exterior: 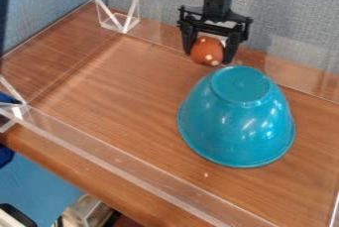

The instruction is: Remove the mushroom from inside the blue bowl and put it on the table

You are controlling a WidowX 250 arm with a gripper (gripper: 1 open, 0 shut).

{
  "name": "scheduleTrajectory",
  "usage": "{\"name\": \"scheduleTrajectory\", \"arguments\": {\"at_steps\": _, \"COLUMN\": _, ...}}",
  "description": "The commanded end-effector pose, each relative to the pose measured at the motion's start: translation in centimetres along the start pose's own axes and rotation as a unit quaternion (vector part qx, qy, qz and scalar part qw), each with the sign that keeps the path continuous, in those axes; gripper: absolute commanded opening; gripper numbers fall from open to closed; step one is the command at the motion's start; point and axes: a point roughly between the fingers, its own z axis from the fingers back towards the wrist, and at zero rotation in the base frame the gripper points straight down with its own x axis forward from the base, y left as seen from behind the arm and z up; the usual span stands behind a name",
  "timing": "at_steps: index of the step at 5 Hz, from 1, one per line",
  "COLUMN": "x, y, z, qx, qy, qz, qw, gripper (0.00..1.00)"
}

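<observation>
Orange-brown mushroom (204,51) is held in the gripper at the far side of the table (106,82) near the back wall, just behind the blue bowl (240,117) & apart from it. Bowl is upside down, flat base up, so the toy isn't inside it at all now. Gripper (212,49) points straight down w/ its black fingers one on each side of the mushroom, holding it; I can't tell whether the tips touch the wood.

Judgement: step in hand looks like lowering the mushroom for the let-go; w/ the toy outside the bowl but still held, the task reads as nearly done.

To do it well:
- keep the wrist vertical, toy centred btwn fingers, so a rounded shape doesn't squirt sideways
- go slow, down to the wood before opening
- if leaving, lift straight up, no sideways drag
- mind the bowl rim close in front & the clear acrylic wall (298,57) behind: little room to swing.
</observation>
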Motion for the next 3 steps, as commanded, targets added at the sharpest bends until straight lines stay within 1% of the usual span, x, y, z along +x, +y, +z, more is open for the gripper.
{"name": "scheduleTrajectory", "arguments": {"at_steps": 1, "x": 1.0, "y": -0.2, "z": 1.2, "qx": -0.001, "qy": -0.031, "qz": 0.033, "qw": 0.999, "gripper": 1.0}}
{"name": "scheduleTrajectory", "arguments": {"at_steps": 2, "x": 1.3, "y": -0.6, "z": 0.1, "qx": -0.001, "qy": -0.029, "qz": 0.064, "qw": 0.9975, "gripper": 1.0}}
{"name": "scheduleTrajectory", "arguments": {"at_steps": 3, "x": 2.2, "y": -0.7, "z": -1.7, "qx": 0.0, "qy": -0.026, "qz": 0.062, "qw": 0.9977, "gripper": 1.0}}
